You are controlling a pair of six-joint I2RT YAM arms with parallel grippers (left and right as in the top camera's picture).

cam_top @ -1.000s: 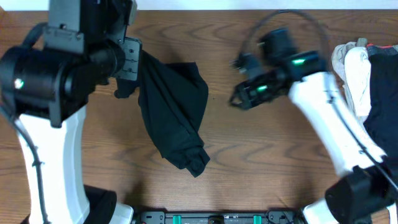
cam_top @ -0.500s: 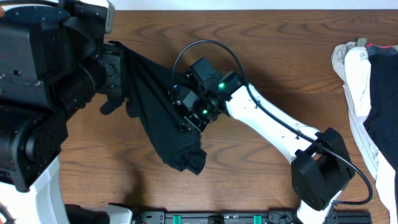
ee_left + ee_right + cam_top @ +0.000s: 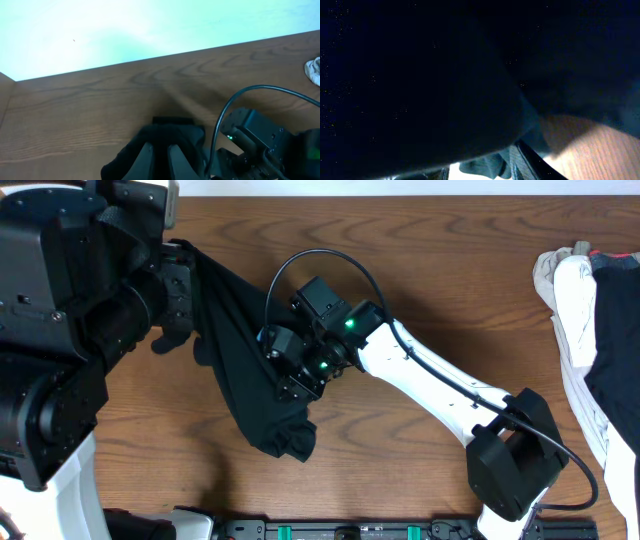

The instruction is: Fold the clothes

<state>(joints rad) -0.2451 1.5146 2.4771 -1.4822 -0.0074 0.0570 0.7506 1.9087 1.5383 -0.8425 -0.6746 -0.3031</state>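
Bunched black shirt [image 3: 245, 385] hangs over left-centre of desk [image 3: 430, 260], top clamped in left claw [image 3: 178, 288]. Against its right side, right claw [image 3: 281, 370] buried in cloth; its fingers are apart. At desk's right edge, other clothes [image 3: 592, 310] piled.

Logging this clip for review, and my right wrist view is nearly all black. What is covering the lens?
Observer: A black shirt. From overhead, the right claw is pressed into its middle.
Operator: Has it gripped the cloth?
Observer: No, its fingers are apart. The left claw is shut on the shirt's upper end, and the shirt hangs from it.
Operator: Does the shirt reach the table?
Observer: From overhead, its bunched lower end seems to rest on the table.
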